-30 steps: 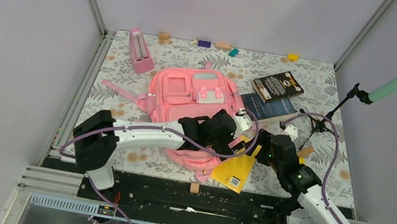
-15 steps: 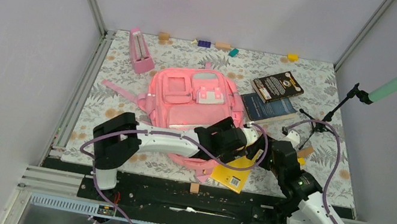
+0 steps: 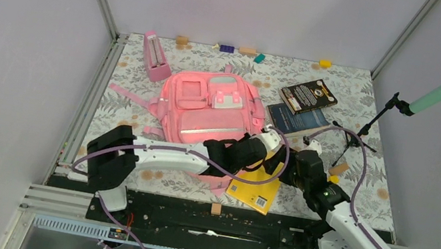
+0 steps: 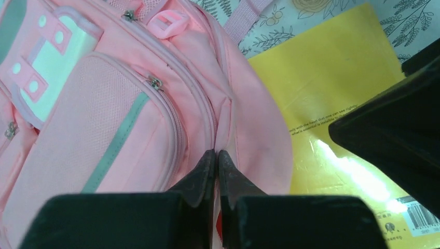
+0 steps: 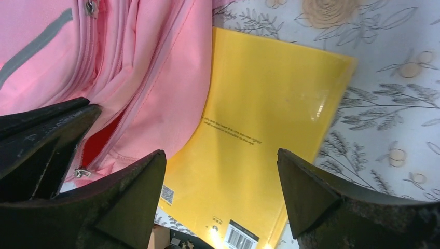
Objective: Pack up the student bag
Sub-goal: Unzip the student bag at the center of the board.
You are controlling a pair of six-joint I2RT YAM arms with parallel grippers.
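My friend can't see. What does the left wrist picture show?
The left tool is shut, pinching a fold of the pink bag. A yellow book lies beside the bag, its edge tucked under.

No word could be read with certainty. The yellow book (image 5: 270, 119) bore two short lines of dark print on its cover, too small to make out, and a white barcode label (image 5: 239, 237) near its edge with unreadable digits. The dark book (image 3: 308, 95) farther back showed pale and orange lettering, blurred beyond reading.
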